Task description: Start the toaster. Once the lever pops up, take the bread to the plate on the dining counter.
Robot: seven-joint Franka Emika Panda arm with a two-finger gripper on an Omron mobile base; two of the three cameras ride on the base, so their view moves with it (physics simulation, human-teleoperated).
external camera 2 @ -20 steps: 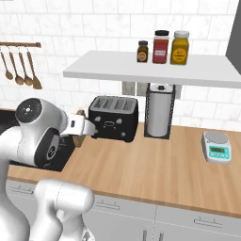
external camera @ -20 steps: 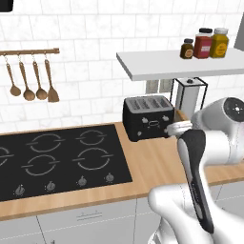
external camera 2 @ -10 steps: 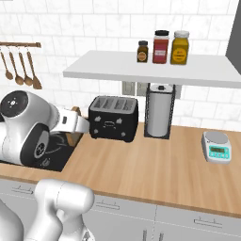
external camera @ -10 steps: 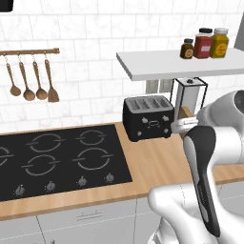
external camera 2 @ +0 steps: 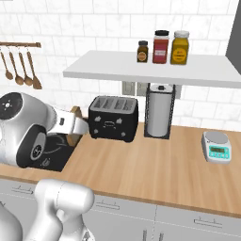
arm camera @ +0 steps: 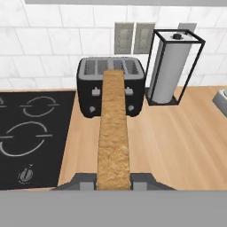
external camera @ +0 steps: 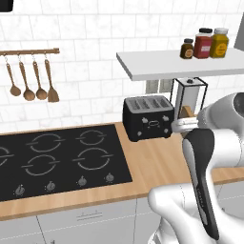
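The black four-slot toaster (external camera: 147,116) (external camera 2: 114,118) (arm camera: 111,86) stands on the wood worktop against the tiled wall. My gripper (arm camera: 113,181) (external camera 2: 76,127) (external camera: 185,125) is shut on the bread (arm camera: 113,133), a tan slice seen edge-on that points toward the toaster's slots. The slice is held in the air a short way in front of the toaster, clear of its top. A bit of the bread's crust (external camera 2: 74,113) (external camera: 187,112) peeks out behind the hand. The plate and the dining counter are out of view.
A black hob (external camera: 57,159) (arm camera: 26,133) lies left of the toaster. A paper towel roll in a black frame (external camera 2: 159,110) (arm camera: 170,73) stands to its right, and a kitchen scale (external camera 2: 217,147) further right. A white shelf with jars (external camera 2: 160,70) hangs above.
The arm's elbow has swung outward and the hand has drawn slightly back from the toaster, still holding the bread. The toaster and the views have not shifted.
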